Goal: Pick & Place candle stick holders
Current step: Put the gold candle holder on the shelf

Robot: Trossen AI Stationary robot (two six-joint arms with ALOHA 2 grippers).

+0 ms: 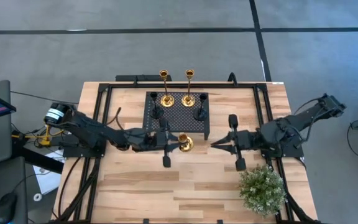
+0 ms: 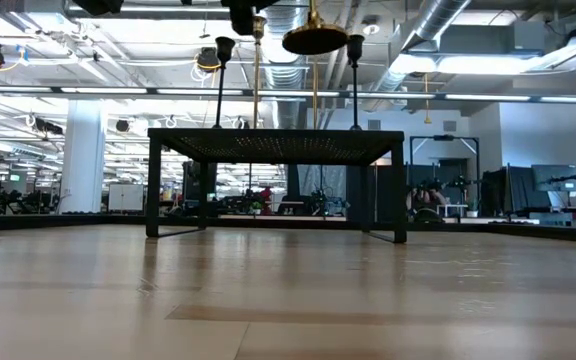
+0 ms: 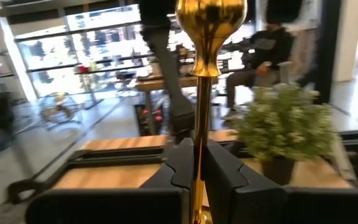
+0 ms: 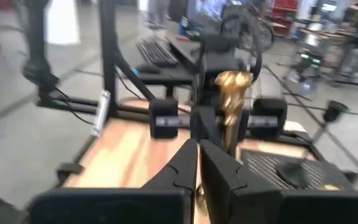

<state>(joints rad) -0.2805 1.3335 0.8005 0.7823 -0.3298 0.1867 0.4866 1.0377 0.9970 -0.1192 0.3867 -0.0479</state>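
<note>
Gold short candle stick holder [image 3: 207, 74] stands upright, stem pinched between left fingers [image 3: 180, 165].

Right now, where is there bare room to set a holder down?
Bare wood: the wide front strip between the left arm and the plant, and right of the stand. Crowded: the stand's top, and in front of it, where the left gripper, gripping the short gold holder, faces the right gripper.

1. We see the left gripper [image 1: 178, 144] closed on a gold candle stick holder [image 1: 185, 143] just in front of the black perforated stand [image 1: 178, 115].
2. The right gripper [image 1: 219, 144] waits nearby, fingers together.
3. Two tall gold holders [image 1: 166, 98] and two black holders [image 1: 199, 113] are on the stand.
4. A green plant [image 1: 263, 190] sits near the table's front right.
</note>
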